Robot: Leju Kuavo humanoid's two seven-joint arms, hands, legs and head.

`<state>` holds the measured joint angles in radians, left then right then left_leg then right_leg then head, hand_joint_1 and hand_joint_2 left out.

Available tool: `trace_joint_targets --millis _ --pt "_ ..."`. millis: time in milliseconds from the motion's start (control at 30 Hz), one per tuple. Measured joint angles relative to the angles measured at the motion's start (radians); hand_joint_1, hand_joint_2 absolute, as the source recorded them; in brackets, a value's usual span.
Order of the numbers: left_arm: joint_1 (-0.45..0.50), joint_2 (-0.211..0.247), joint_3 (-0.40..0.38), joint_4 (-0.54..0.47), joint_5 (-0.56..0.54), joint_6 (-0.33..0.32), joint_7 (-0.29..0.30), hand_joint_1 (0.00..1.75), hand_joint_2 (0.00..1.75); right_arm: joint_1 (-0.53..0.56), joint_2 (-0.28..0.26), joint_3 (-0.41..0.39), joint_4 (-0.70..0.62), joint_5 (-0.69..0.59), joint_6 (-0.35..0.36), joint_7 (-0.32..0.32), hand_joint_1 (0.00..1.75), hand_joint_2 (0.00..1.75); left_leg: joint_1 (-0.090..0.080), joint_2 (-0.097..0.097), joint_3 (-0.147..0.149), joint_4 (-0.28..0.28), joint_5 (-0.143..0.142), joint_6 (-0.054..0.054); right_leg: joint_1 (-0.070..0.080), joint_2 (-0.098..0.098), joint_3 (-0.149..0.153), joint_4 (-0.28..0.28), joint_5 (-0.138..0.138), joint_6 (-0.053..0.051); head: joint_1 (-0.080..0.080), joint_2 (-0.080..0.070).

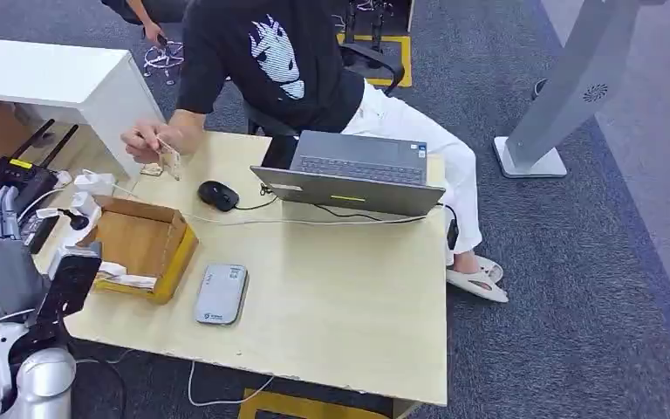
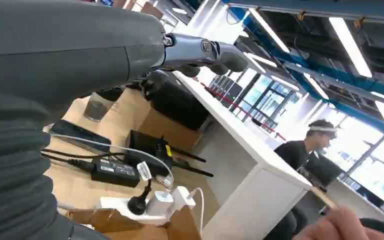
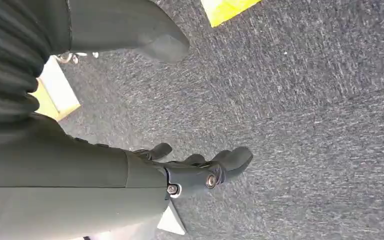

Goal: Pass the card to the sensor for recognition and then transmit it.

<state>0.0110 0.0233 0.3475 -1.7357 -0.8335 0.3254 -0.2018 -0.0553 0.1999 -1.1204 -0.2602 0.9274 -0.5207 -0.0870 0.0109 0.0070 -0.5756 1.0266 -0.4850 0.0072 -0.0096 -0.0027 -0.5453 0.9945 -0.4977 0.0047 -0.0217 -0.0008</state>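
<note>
The left robot hand (image 1: 4, 229) is raised at the left edge of the wooden surface (image 1: 340, 305), its fingers (image 2: 207, 51) stretched out and apart, grasping nothing. The right robot hand (image 3: 200, 170) hangs over the grey carpet (image 3: 305, 100), fingers loosely apart, also released and empty. Near the front of the surface lies a grey card sensor (image 1: 221, 294), and just beside it on the left stands an open cardboard box (image 1: 140, 244). Further back there is a black mouse (image 1: 218, 195) and an open laptop (image 1: 349, 173). At the far edge a seated person's hand (image 1: 144, 141) holds the card (image 1: 170, 161) above the surface, well apart from the sensor
</note>
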Motion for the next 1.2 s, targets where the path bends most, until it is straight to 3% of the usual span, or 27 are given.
trace_joint_targets --millis 167,500,533,567,600,1200 --pt "-0.038 0.026 -0.031 0.053 0.024 -0.040 0.023 0.00 1.75 -0.003 -0.005 0.001 0.004 0.006 0.006 -0.007 0.00 1.75 0.000 -0.001 -0.001 0.000 0.000 0.000 0.000 0.000 0.000 0.000 0.000 0.000 0.000 0.000" --pt "-0.024 0.031 -0.068 0.062 0.115 -0.124 0.007 0.00 1.75 -0.004 -0.005 0.001 0.006 0.014 0.015 -0.002 0.00 1.75 0.000 -0.001 -0.001 0.000 0.000 0.000 0.000 0.000 0.000 0.000 0.000 0.000 0.000 0.000" --pt "-0.022 0.031 -0.073 0.062 0.128 -0.138 0.005 0.52 1.75 -0.004 -0.005 0.001 0.006 0.015 0.015 -0.004 0.00 1.75 0.000 -0.001 -0.001 0.000 0.000 0.000 0.000 0.000 0.000 0.000 0.000 0.000 0.000 0.000" --pt "-0.019 0.031 -0.077 0.062 0.136 -0.147 0.002 0.52 1.75 -0.004 -0.005 0.001 0.006 0.015 0.015 -0.005 0.00 1.75 0.000 -0.001 -0.001 0.000 0.000 0.000 0.000 0.000 0.000 0.000 0.000 0.000 0.000 0.000" --pt "-0.017 0.031 -0.081 0.062 0.140 -0.151 0.001 1.75 1.75 -0.004 -0.005 0.001 0.006 0.015 0.015 -0.005 0.00 1.75 0.000 -0.001 -0.001 0.000 0.000 0.000 0.000 0.000 0.000 0.000 0.000 0.000 0.000 0.000" --pt "0.008 0.031 -0.122 0.060 0.145 -0.169 -0.005 1.75 1.75 -0.005 -0.006 0.001 0.006 0.026 0.023 -0.004 0.00 1.75 0.000 -0.001 -0.001 0.000 0.000 0.000 0.000 0.000 0.000 0.000 0.000 0.000 0.000 0.000"
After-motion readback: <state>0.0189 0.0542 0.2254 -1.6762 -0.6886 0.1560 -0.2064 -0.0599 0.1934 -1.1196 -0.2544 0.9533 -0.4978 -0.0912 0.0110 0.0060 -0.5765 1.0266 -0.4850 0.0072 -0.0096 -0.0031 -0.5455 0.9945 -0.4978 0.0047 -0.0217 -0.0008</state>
